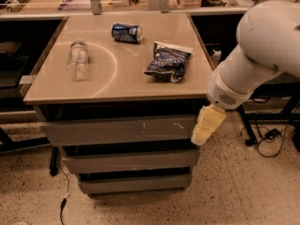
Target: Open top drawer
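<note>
Item: top drawer, the uppermost and widest of 3 grey handleless fronts in a low cabinet.
Condition: flat matte panel with small white scuffs toward its right half; pushed in, no interior showing.
Position: directly under the tabletop, with a dark gap between them; its right end meets the gripper in the view, and the rest runs off toward picture-left of the gripper.
Gripper: cream-coloured, hanging tilted with its tip low, at the right end of the top drawer's front.
Gripper state: cannot tell whether it is spread or closed.
Contact: cannot tell whether the gripper touches the panel or hangs just before it.
Arm: white, bulky, coming in from the upper right and ending just above the gripper.
Middle drawer: narrower grey front, below and picture-left of the gripper, pushed in.
Bottom drawer: narrowest of the 3, lowest, well below the gripper.
Tabletop: tan slab above the gripper, bearing a pale curved mark.
Snack bag: dark blue, crumpled, lying flat; the nearest of the 3 tabletop objects to the gripper.
Can: blue, on its side, farther back.
Bottle: clear plastic, lying down, farthest from the gripper.
Floor: speckled, with black cables to the gripper's picture-right.
</note>
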